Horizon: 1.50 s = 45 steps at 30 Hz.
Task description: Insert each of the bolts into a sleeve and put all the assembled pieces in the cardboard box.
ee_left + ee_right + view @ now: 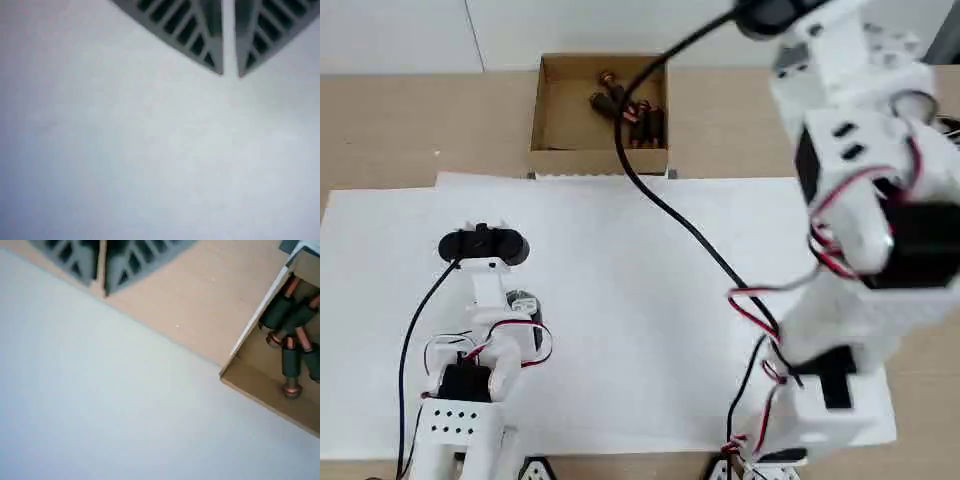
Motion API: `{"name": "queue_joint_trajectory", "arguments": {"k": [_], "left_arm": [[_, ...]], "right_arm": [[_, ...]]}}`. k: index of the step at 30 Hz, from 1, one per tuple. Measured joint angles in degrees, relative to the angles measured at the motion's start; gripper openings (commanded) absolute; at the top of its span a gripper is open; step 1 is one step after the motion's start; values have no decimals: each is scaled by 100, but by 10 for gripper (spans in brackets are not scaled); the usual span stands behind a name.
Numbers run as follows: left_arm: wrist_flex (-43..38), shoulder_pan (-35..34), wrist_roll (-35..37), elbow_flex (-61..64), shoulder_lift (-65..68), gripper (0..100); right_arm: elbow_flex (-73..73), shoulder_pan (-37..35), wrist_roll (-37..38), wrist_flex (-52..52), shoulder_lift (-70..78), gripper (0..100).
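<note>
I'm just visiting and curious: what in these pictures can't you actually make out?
- How many assembled pieces lie in the cardboard box: high view, small, piled, crossed by a black cable.
- Rest of the box: right wrist view, cut off by the picture's edge.
- White paper beneath the right arm: high view, the arm hides it.

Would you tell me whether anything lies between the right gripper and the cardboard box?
Nothing visible does: between the right gripper and the cardboard box lie only bare table and white paper.
</note>
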Motion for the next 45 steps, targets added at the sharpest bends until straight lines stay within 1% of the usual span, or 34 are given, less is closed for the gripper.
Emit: {"name": "queue_joint_trajectory", "arguments": {"k": [5,9,11,15,19,22,26,29,33,38,45], "left_arm": [[0,0,0,0,0,6],[0,0,0,0,0,6],[0,0,0,0,0,6],[0,0,0,0,0,6],[0,0,0,0,0,6],[0,0,0,0,0,6],[0,0,0,0,0,6],[0,0,0,0,0,6],[0,0,0,0,0,6],[0,0,0,0,0,6],[0,0,0,0,0,6]], "right_arm": [[1741,334,0,0,-1758,3],[3508,677,0,0,-3165,3],[4527,809,-158,0,-3859,3],[6629,1116,-721,0,-5468,3],[8853,1178,-1011,-53,-7015,3],[10382,1187,-1204,-281,-8132,3],[12114,1187,-1292,-686,-9415,3],[13152,1187,-1301,-914,-10321,4],[14040,1196,-1301,-1029,-10497,4],[14796,1196,-1565,-1433,-10541,5],[16149,1196,-1609,-1934,-10549,6]]}}
